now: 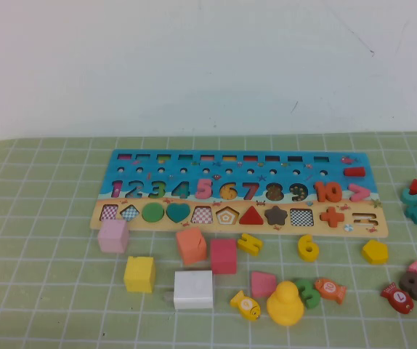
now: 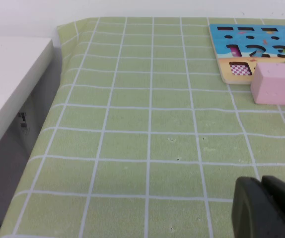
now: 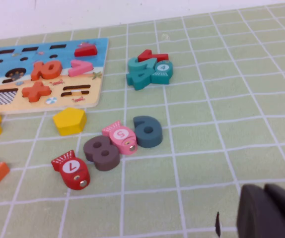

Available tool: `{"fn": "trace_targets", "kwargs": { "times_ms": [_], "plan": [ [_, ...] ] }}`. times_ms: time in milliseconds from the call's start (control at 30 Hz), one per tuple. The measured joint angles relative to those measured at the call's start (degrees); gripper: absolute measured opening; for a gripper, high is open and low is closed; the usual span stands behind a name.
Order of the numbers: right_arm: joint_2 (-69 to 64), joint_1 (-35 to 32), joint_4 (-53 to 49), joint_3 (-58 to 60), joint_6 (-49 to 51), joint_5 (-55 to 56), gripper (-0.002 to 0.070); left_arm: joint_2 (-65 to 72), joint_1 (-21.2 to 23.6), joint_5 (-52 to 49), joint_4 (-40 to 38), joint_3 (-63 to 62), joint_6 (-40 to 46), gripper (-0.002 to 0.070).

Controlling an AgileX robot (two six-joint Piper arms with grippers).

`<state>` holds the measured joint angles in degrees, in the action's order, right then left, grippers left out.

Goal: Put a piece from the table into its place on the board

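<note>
Green mat (image 1: 49, 240), 6 (image 1: 308, 247) apart from both end effectors

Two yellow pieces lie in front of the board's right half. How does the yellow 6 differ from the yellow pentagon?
The yellow 6 is a numeral with a hole; the yellow pentagon is a solid five-sided block. The 6 lies below the board's 9, the pentagon further right. Both are bright yellow, flat on the cloth. Left tool and right tool hang over cloth at either side.
</note>
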<state>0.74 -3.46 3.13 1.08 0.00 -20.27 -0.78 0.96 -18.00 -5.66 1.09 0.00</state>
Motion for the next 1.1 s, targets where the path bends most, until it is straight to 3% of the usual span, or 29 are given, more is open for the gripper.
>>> {"fn": "trace_targets", "kwargs": {
  "times_ms": [1100],
  "plan": [
    [0.0, 0.0, -1.4, 0.0, 0.0, 0.0, -0.0002, 0.0, 0.0, 0.0, 0.0, 0.0, 0.0, -0.0002]
  ]
}}
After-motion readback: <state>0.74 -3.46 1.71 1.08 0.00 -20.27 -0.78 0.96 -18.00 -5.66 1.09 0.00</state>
